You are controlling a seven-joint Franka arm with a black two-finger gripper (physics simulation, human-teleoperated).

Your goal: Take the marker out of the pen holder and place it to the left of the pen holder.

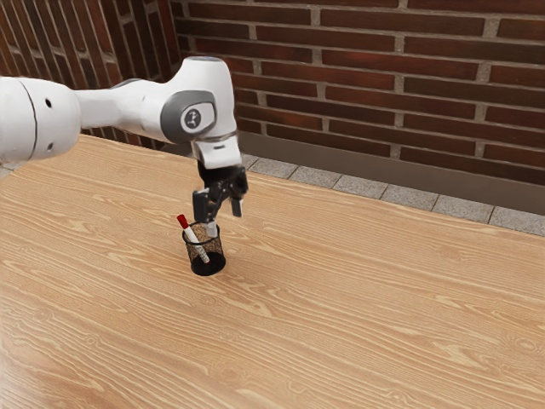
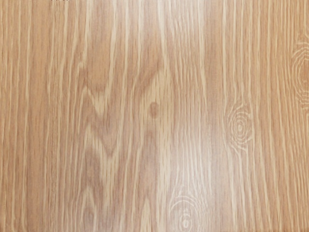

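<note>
The black gripper point(image 1: 220, 209) is open in the exterior view, its two fingers apart above the pen holder and slightly toward that view's right. Below it stands the black mesh pen holder point(image 1: 207, 266), upright on the table. A white marker with a red cap point(image 1: 182, 221) leans in it, cap up and poking over the rim toward the exterior view's left. A second whitish piece point(image 1: 212, 229) shows at the rim, close under the nearer finger; whether they touch I cannot tell.
Wood-grained table point(image 1: 366, 298) surrounds the holder, and its surface point(image 2: 154, 145) lies beneath my hand in the wrist view. Behind the table's far edge are grey floor tiles point(image 1: 358, 186) and a brick wall point(image 1: 375, 85).
</note>
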